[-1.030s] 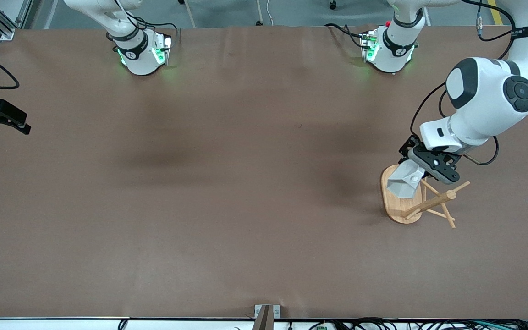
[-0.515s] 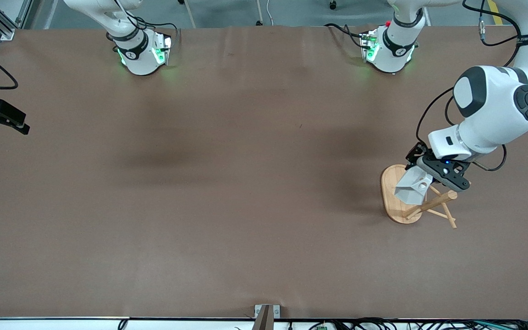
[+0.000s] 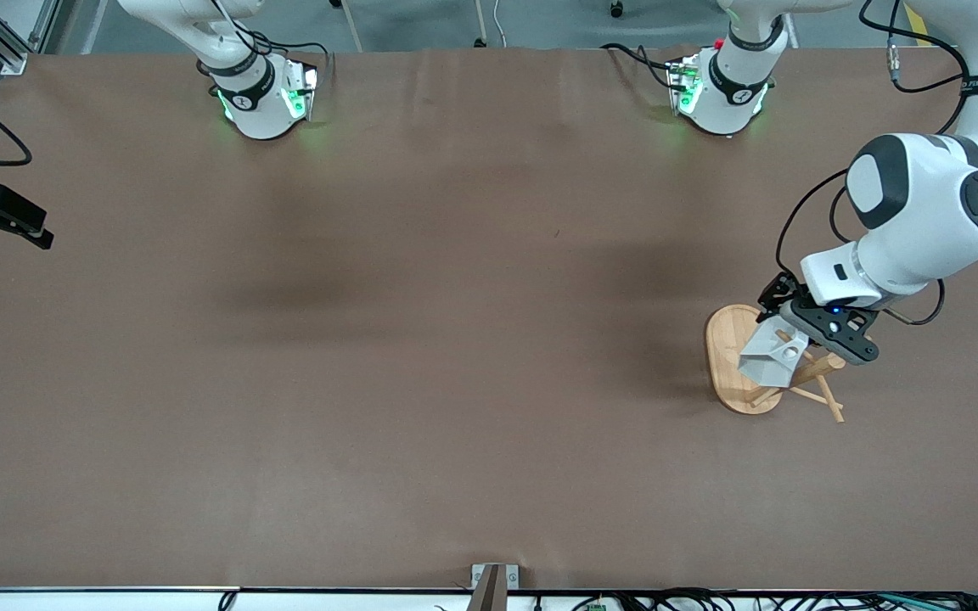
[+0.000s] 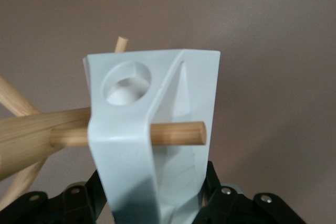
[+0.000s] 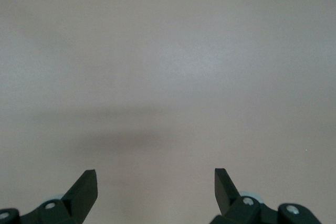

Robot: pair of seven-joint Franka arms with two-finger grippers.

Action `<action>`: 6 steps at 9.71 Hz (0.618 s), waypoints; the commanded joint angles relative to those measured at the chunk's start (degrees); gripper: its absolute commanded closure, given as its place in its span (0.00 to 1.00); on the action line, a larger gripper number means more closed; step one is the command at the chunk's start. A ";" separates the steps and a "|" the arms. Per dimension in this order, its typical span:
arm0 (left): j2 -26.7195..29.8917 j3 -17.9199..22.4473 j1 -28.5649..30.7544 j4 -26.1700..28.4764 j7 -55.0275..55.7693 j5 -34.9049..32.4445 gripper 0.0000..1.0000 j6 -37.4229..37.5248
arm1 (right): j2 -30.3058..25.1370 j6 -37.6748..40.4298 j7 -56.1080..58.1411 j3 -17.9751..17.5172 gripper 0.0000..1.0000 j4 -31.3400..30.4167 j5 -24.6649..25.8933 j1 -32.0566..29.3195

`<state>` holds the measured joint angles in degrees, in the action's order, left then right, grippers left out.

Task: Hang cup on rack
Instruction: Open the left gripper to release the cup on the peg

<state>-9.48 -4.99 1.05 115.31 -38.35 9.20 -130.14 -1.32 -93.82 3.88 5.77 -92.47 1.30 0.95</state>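
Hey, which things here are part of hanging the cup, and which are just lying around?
Part of the job:
- cup
- rack
- left pincer, gripping the cup at a peg

Lying about:
- nothing else on the table; right pincer waits open

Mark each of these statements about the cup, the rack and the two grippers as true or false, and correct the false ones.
1. A peg of the rack passes through the cup's handle opening. True: in the left wrist view the peg sticks out through the cup.
2. The cup lies on the table beside the rack. False: it is up at the rack's pegs, over the oval base.
3. The left gripper is at the cup, its jaws closed on it. True.
4. The right gripper holds a second cup. False: its jaws are open and empty over bare table; that arm waits at its own end.
5. The rack has tipped over. False: it stands on its base.
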 commanded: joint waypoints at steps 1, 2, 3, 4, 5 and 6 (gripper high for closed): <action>-1.25 0.68 0.01 -0.61 -0.68 0.74 0.00 -0.37 | 0.09 0.13 -0.72 -0.14 0.01 0.54 -0.33 -0.33; -0.99 0.68 -0.08 -0.61 -0.15 0.82 0.00 -0.37 | 0.09 0.13 -0.63 -0.14 0.01 0.54 -0.33 -0.33; -0.46 0.68 0.01 -0.61 0.90 0.82 0.00 -0.29 | 0.09 0.13 -0.72 -0.14 0.01 0.54 -0.33 -0.33; 0.59 0.68 0.01 -1.13 3.60 0.82 0.00 0.24 | 0.09 0.13 -0.63 -0.14 0.01 0.54 -0.33 -0.33; 2.43 0.68 -0.17 -1.40 7.63 0.82 0.00 1.20 | 0.09 0.13 -0.63 -0.14 0.01 0.54 -0.33 -0.33; 4.53 0.77 -0.43 -1.40 11.85 0.82 0.00 3.38 | 0.09 0.13 -0.63 -0.14 0.01 0.54 -0.33 -0.33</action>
<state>-7.29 -4.46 1.00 112.77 -30.16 9.29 -129.15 -1.32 -93.83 3.87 5.77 -92.45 1.30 0.94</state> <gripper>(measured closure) 0.000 0.009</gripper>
